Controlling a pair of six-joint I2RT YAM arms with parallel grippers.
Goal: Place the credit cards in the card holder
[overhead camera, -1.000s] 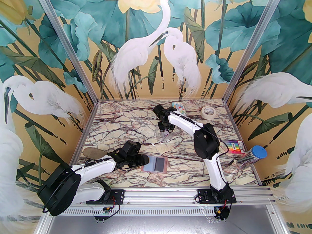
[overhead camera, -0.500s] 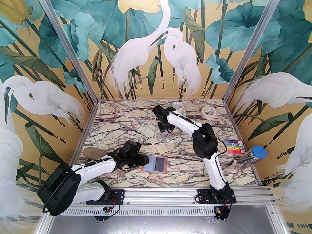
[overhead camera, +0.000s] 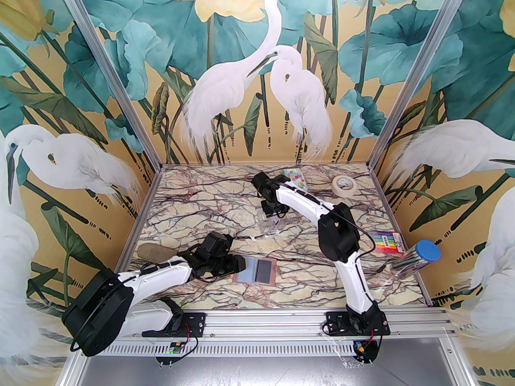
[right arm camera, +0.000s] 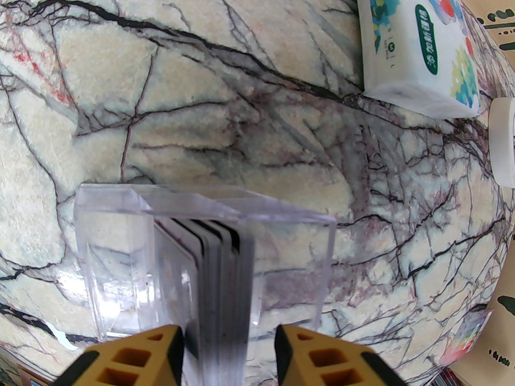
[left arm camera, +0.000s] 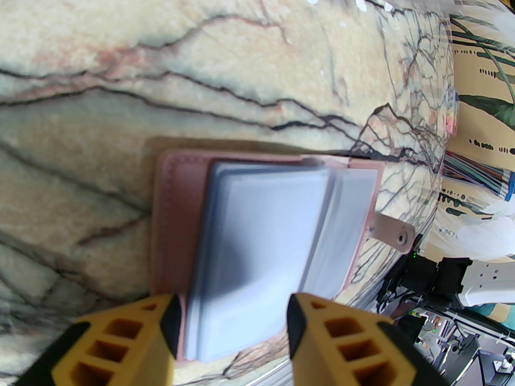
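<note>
The dusty-pink card holder [overhead camera: 272, 274] lies open near the table's front, with clear sleeves showing in it, one looking pale blue and one dark from above. My left gripper [overhead camera: 240, 264] is at its left end. In the left wrist view the left gripper [left arm camera: 232, 328] is open, its yellow fingers flanking the near end of the holder's [left arm camera: 177, 215] clear sleeves [left arm camera: 261, 247]. Several credit cards [right arm camera: 221, 263] stand on edge in a clear stand [right arm camera: 112, 231]. My right gripper [right arm camera: 229, 356] is open around that stack, its left finger close against the cards. From above, the right gripper [overhead camera: 272, 215] hangs over the stand [overhead camera: 268, 226].
A colourful tissue pack [overhead camera: 294, 176] and a tape roll [overhead camera: 345, 185] lie at the back. A marker pack [overhead camera: 388, 242] and a blue-capped clear tube [overhead camera: 416, 257] lie at the right edge. A flat brown piece [overhead camera: 155, 251] lies at the left, behind the left arm.
The right arm has shifted slightly over the clear stand. The left arm and the card holder have not moved.
</note>
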